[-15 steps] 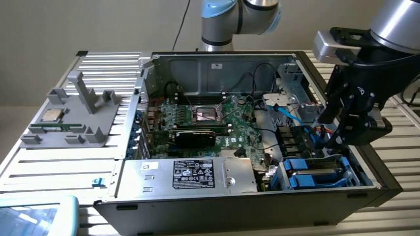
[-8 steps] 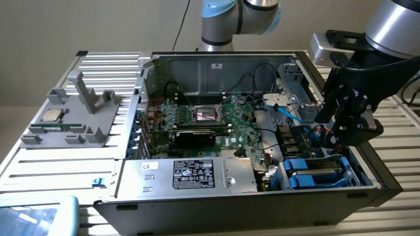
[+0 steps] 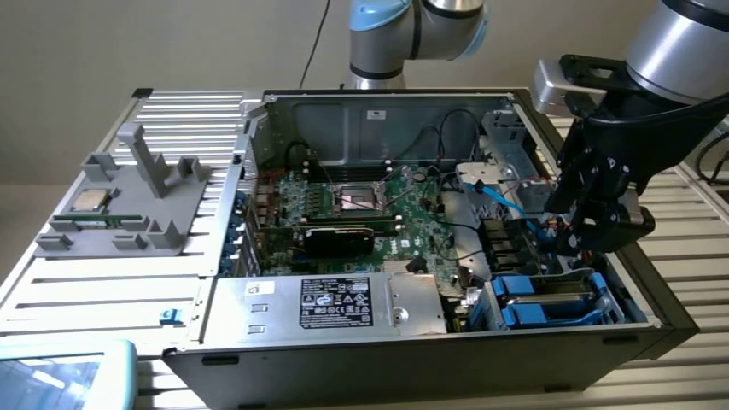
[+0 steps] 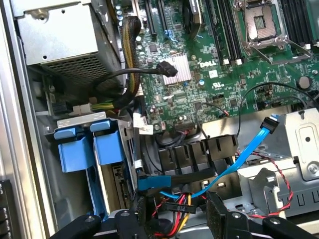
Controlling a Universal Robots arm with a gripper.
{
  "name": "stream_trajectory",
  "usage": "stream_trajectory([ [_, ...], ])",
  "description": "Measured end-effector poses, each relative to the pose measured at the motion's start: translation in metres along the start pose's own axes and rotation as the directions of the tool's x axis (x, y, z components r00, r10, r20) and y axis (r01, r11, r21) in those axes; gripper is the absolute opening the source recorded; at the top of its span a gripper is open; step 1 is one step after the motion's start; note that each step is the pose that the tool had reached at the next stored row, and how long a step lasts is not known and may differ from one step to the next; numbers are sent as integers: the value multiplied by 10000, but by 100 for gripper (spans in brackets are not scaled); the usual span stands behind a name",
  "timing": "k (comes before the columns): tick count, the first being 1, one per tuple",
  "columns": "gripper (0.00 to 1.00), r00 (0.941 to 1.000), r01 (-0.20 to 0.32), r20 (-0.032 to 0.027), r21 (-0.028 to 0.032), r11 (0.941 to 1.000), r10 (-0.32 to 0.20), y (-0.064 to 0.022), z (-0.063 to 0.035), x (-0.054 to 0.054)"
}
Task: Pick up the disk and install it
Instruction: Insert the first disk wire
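**A:** Where is the disk?

**B:** Inside the open computer case, in the drive cage at the case's near corner on the exterior view's right. It stands on edge. Its bright blue carrier shows as two blue tabs side by side, and the metal body is mostly hidden.

**A:** And the gripper?

**B:** It hangs over the same side of the case, near the cage but not touching the disk. The black fingers are spread wide with nothing held between them. Red, yellow and black wires lie below.

**A:** What is around it?

**B:** A blue SATA cable curves across the case floor. The power supply lies along the case's near edge beside the cage. The case rests on a slatted bench.
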State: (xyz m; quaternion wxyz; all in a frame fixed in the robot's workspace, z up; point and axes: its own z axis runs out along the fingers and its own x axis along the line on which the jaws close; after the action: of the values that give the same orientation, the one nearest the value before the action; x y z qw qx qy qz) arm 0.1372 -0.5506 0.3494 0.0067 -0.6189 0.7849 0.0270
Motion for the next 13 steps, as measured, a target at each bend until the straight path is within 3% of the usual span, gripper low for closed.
stream_trajectory([
  [4, 60, 9999, -137, 15, 48, 9999, 137, 3, 14, -17],
  [8, 60, 9998, -157, -78, 74, 9998, 157, 6, 26, -62],
  [13, 60, 9986, -525, -63, 102, 9986, 526, 6, 39, -68],
])
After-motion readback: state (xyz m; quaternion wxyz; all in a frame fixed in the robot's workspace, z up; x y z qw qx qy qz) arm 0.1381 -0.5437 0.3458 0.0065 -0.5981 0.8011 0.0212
